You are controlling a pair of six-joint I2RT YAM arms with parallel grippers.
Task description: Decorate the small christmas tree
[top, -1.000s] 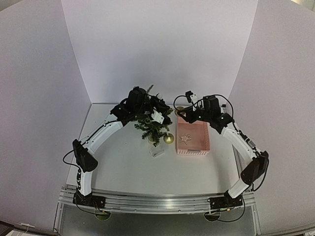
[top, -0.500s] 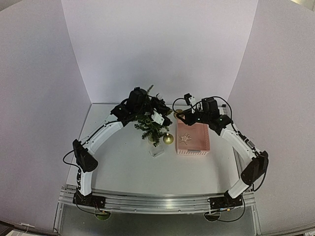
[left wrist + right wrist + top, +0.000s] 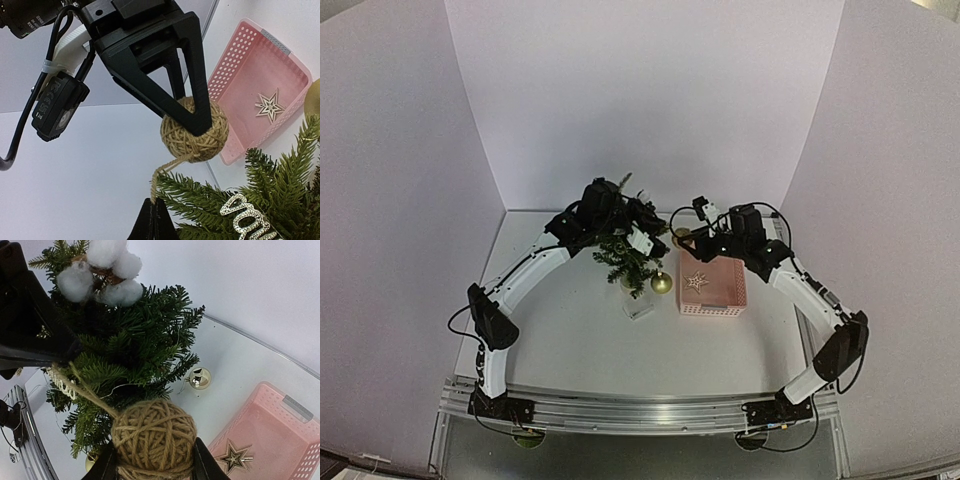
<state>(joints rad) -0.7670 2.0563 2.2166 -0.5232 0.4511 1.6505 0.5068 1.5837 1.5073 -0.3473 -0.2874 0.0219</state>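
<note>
Right jaws part-open, gripping round brown jute twine ball. Left jaws shut, pinching its loose strand. Small dark green christmas tree just left of pink perforated plastic basket.

Little can be read. In the left wrist view a silver glitter word ornament sits on the small christmas tree, its script letters cut by the frame edge and not surely legible. A black cabled module bears white marks and print, too small to read
</note>
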